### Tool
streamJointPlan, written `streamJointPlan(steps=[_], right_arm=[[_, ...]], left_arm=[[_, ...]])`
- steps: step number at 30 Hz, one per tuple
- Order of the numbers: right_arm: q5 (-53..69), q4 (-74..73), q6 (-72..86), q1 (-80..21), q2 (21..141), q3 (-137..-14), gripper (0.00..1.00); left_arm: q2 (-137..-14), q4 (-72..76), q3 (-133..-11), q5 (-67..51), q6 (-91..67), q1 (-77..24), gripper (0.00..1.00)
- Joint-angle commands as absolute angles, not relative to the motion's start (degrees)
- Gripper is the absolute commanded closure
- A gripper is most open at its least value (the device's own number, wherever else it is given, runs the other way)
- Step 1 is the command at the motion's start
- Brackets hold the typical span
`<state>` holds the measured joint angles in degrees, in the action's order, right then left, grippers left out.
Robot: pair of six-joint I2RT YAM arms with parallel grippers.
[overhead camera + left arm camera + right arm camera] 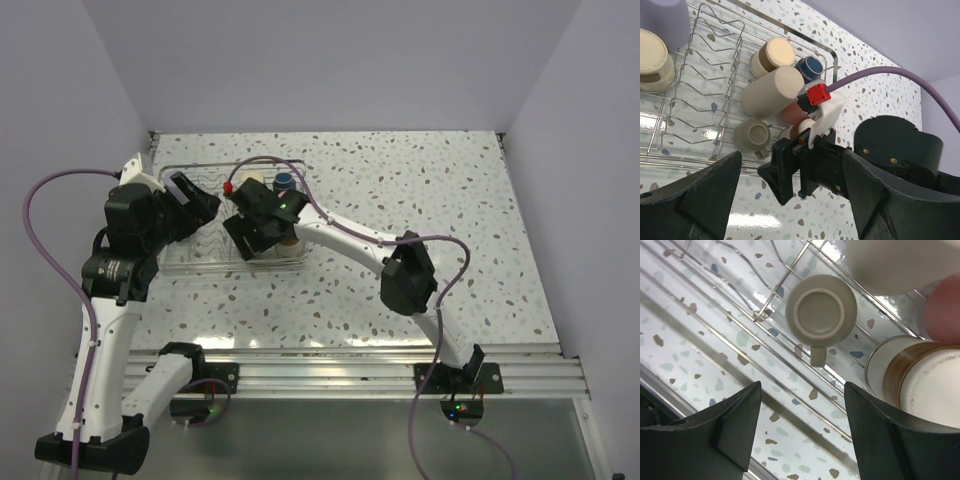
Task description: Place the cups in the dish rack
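Observation:
The dish rack (190, 262) stands at the back left of the table. In the left wrist view it holds a lying beige tumbler (772, 92), a partly hidden pink-red tumbler (792, 114), a dark blue mug (810, 67), an upside-down olive-tan mug (752, 136), a lavender cup (665, 20) and other cups. My right gripper (802, 387) hangs open over the rack's near rail, just short of the olive-tan mug (821, 314), and holds nothing. My left gripper (205, 203) is open and empty over the rack's left part.
A brown and white cup (920, 375) lies right of my right gripper. A purple cable (890, 75) runs from the right wrist. Walls close the table at the back and both sides. The two grippers are close together over the rack.

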<state>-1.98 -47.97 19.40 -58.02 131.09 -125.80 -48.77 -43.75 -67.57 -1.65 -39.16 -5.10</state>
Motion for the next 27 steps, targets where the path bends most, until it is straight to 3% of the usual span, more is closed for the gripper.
streamJointPlan(steps=[1,9,15,22,27], right_arm=[[-1.0,-48.3,19.2,-59.0,124.9,-124.5,0.29],[-2.5,-48.9,18.9,-59.0,115.0,-121.6,0.29],[-5.3,-48.4,17.7,-59.1,101.0,-115.7,0.28],[-9.7,-44.6,16.9,-59.1,77.1,-89.4,0.27],[-11.7,-43.9,21.8,-59.0,61.6,-77.8,0.23]], left_arm=[[-48.9,-40.3,-66.7,-0.7,-37.8,-4.7,0.15],[-50.3,-40.9,-68.8,1.5,-36.2,-4.7,0.15],[-53.3,-41.8,-73.2,2.8,-33.9,-4.7,0.15],[-58.5,-43.3,-81.3,9.7,-28.1,-4.7,0.05],[-62.1,-43.0,-85.6,11.6,-26.4,-4.7,0.04]])
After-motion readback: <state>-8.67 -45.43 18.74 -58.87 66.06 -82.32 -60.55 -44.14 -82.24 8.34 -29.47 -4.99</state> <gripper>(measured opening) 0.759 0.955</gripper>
